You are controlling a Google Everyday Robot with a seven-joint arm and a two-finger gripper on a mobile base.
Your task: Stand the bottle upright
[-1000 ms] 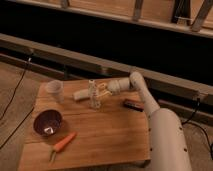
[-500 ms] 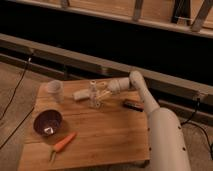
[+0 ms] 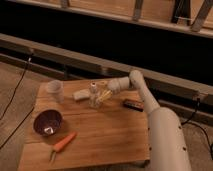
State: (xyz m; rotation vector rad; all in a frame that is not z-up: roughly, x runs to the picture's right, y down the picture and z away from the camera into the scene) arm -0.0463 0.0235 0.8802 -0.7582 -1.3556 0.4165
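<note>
Camera view: wooden table (image 3: 110,135) on a dim floor, with a dark wall and a long ledge behind it. Bottle (image 3: 93,96) stands upright near the table's back edge, white cap up; contents not discernible. Gripper (image 3: 103,95) sits just right of the bottle, at its side; gripping or released, cannot tell. Pale block (image 3: 80,94) lies just left of the bottle. Cup (image 3: 55,90) is further left, upright, inside hidden. Purple bowl (image 3: 48,122) is front-left of the bottle, with an unclear pale patch inside. Carrot (image 3: 64,142) lies further forward. Dark flat object (image 3: 133,104) lies right of the bottle.
</note>
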